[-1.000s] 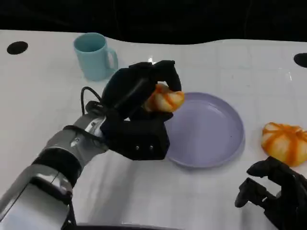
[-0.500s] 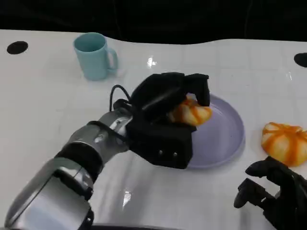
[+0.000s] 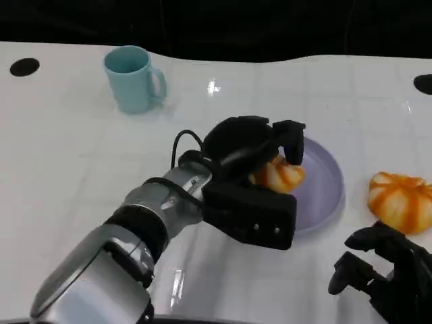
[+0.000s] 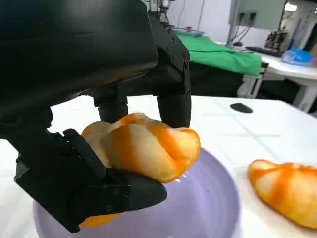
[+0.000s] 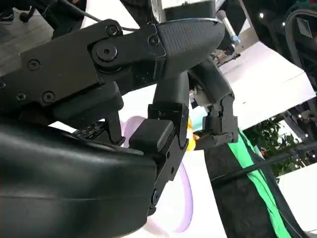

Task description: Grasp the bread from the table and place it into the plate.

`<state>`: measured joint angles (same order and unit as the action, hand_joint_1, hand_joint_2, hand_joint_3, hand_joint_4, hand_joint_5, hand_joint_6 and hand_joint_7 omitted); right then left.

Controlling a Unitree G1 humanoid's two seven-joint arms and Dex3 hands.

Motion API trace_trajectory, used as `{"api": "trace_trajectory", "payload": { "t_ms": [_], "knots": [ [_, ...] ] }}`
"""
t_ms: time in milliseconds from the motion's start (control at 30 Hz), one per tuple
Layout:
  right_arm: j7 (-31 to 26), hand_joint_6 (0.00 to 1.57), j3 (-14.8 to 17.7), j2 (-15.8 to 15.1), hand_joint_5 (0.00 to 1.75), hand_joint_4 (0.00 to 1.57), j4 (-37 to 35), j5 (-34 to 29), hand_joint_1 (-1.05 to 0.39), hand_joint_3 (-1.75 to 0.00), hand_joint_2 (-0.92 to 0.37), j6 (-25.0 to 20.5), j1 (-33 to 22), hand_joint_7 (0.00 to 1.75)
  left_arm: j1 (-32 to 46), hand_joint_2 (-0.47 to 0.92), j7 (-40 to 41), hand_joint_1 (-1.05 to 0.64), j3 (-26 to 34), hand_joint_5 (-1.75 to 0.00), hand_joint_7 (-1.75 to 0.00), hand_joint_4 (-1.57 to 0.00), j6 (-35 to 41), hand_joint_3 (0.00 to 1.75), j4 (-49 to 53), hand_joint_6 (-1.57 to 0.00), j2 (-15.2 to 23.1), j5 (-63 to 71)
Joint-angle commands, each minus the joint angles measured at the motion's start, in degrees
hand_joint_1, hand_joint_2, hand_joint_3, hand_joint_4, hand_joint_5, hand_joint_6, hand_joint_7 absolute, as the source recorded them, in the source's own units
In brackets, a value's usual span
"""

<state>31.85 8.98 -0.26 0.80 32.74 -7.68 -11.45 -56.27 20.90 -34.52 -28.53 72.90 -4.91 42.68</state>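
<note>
One bread [image 3: 280,174] held level, left hand [image 3: 253,182], over plate [image 3: 322,182]

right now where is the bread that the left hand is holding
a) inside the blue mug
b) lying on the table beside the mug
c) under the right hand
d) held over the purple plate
d: the left hand grips the bread just above the plate, and the left wrist view shows the roll clamped in the fingers over the purple dish.
</note>
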Motion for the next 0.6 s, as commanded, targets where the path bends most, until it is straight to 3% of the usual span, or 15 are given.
{"api": "trace_trajectory", "payload": {
  "t_ms": [33,133,267,300,333,400,433,467,533,600],
  "knots": [
    [0.17,0.83,0.32,-0.54,1.51,0.73,0.51,0.20,-0.52,-0.23,-0.92,0.54,-0.50,0.94,-2.10,0.73,2.83,-0.23,-0.70,-1.75,-1.67,-0.84,5.27,0.62,0.32,-0.61,-1.58,1.05],
    [-0.06,0.83,0.29,-0.55,1.51,0.73,0.86,0.25,-0.52,-0.23,-0.92,0.29,-0.66,0.94,-1.99,0.76,2.85,-0.21,-0.63,-1.75,-1.70,-0.83,7.42,0.59,0.30,-0.58,-2.54,0.89],
    [0.33,0.82,0.28,-0.52,1.50,0.73,0.50,0.14,-0.52,-0.23,-0.92,0.79,-0.57,0.94,-2.21,0.79,0.28,-0.22,-0.29,-1.75,-1.54,-0.79,9.03,0.46,0.25,-0.58,-3.19,0.21],
    [0.36,0.82,0.30,-0.54,1.50,0.73,0.54,0.28,-0.52,-0.23,-0.92,0.62,-0.58,0.94,-2.38,0.80,-1.49,-0.25,0.15,-1.75,-1.37,-0.77,9.17,0.36,0.24,-0.62,-3.23,-0.43],
    [0.36,0.82,0.32,-0.56,1.50,0.73,0.59,0.42,-0.52,-0.23,-0.92,0.43,-0.59,0.94,-2.50,0.86,-2.86,-0.26,0.46,-1.63,-1.15,-0.70,9.30,0.24,0.21,-0.64,-3.24,-0.91],
    [0.48,0.82,0.31,-0.56,1.50,0.73,0.58,0.53,-0.52,-0.23,-0.92,0.44,-0.57,0.94,-2.78,0.91,-5.66,-0.27,0.77,-1.54,-1.00,-0.64,9.50,0.17,0.18,-0.62,-3.18,-1.57],
    [0.58,0.82,0.29,-0.55,1.50,0.73,0.50,0.47,-0.51,-0.23,-0.92,0.63,-0.56,0.94,-2.91,0.91,-6.84,-0.31,0.84,-1.31,-0.79,-0.54,9.55,0.18,0.15,-0.51,-3.12,-1.77],
    [0.84,0.82,0.33,-0.54,1.50,0.73,0.26,0.47,-0.51,-0.23,-0.92,0.93,-0.50,0.94,-3.29,0.92,-9.29,-0.32,0.74,-1.23,-0.71,-0.51,9.77,0.19,0.23,-0.49,-2.99,-1.85],
    [1.12,0.82,0.42,-0.61,1.49,0.73,0.02,0.51,-0.51,-0.24,-0.92,1.02,-0.40,0.94,-3.86,0.92,-12.59,-0.50,0.26,-0.69,-0.33,-0.30,10.22,0.28,0.31,-0.34,-2.72,-1.57],
    [1.09,0.82,0.42,-0.74,1.49,0.73,0.04,0.24,-0.52,-0.23,-0.92,1.01,-0.36,0.94,-4.33,0.92,-14.51,-0.61,-0.57,-0.51,-0.19,-0.20,11.03,0.34,0.28,-0.28,-2.53,-0.76]
  ]
}}
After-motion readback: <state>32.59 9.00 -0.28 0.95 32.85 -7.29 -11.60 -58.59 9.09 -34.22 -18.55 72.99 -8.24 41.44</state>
